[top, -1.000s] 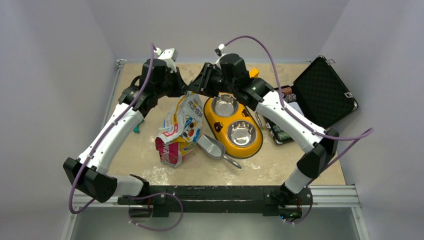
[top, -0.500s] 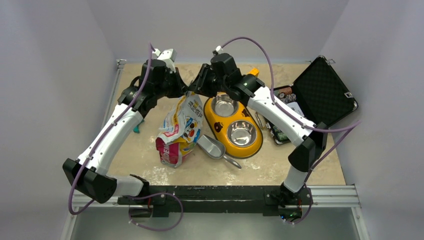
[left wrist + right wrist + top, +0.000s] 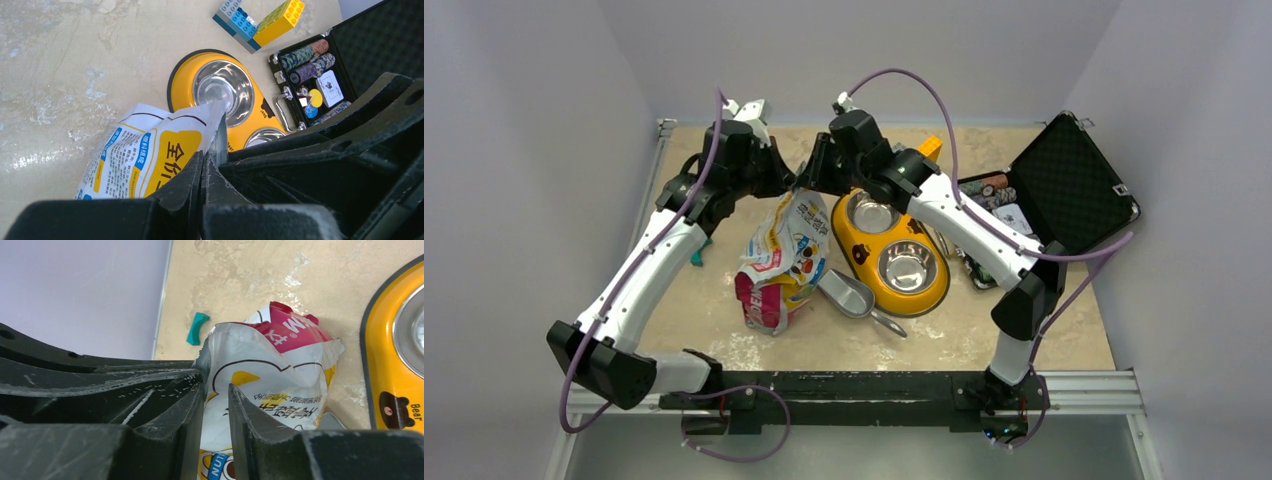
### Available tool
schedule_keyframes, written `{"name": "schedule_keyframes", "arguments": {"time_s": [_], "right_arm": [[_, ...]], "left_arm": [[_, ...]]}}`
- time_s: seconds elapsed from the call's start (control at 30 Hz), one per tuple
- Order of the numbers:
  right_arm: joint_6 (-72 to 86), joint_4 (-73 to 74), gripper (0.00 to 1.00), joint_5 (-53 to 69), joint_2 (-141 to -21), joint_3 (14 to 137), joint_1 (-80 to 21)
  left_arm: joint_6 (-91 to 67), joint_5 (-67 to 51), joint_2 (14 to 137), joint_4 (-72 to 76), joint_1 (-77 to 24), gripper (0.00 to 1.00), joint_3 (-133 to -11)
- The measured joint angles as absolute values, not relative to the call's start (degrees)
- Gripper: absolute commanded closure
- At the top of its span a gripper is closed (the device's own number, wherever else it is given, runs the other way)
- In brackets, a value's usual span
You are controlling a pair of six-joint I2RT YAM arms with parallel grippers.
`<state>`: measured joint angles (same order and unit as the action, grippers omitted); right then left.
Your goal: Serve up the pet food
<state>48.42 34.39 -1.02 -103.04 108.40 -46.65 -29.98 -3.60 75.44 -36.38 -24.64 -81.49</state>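
The pet food bag (image 3: pixel 784 255), white, orange and pink, stands on the table left of the yellow feeder; no kibble shows. My left gripper (image 3: pixel 786 184) is shut on the bag's top edge and holds it up; in the left wrist view the bag (image 3: pixel 145 155) is pinched between my jaws (image 3: pixel 204 161). My right gripper (image 3: pixel 810 180) is right beside it at the bag's top. In the right wrist view its jaws (image 3: pixel 216 390) stand a narrow gap apart with the bag (image 3: pixel 270 370) showing between them. The feeder (image 3: pixel 860 250) holds two empty steel bowls.
A grey metal scoop (image 3: pixel 852 295) lies between bag and feeder. An open black case (image 3: pixel 1064 185) with poker chips and cards stands at the right. Toy bricks (image 3: pixel 260 22) lie behind the feeder. A small teal piece (image 3: pixel 197 328) lies left of the bag.
My right arm has lowered its gripper slightly at the bag's top beside the left gripper. The left gripper has kept its hold on the bag, shifting slightly.
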Motion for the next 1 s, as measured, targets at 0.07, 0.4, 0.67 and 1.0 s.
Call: {"name": "schedule_keyframes", "arguments": {"time_s": [0.07, 0.4, 0.67, 1.0], "right_arm": [[47.3, 35.7, 0.77, -2.6, -103.5, 109.2, -47.7], [46.8, 37.3, 0.74, -5.2, -103.7, 108.1, -49.9], [46.1, 37.5, 0.81, -7.0, -103.7, 106.7, -50.7], [42.8, 30.8, 1.0, -4.2, -99.2, 98.5, -51.0]], "left_arm": [[-30.7, -3.6, 75.2, -36.6, -24.5, 1.0, -81.4], [-34.1, -4.7, 74.9, -37.5, -24.4, 1.0, -81.4], [-39.2, -5.0, 74.8, -37.9, -24.4, 1.0, -81.1], [-35.6, -3.4, 74.7, -43.2, -25.8, 1.0, -83.2]]}}
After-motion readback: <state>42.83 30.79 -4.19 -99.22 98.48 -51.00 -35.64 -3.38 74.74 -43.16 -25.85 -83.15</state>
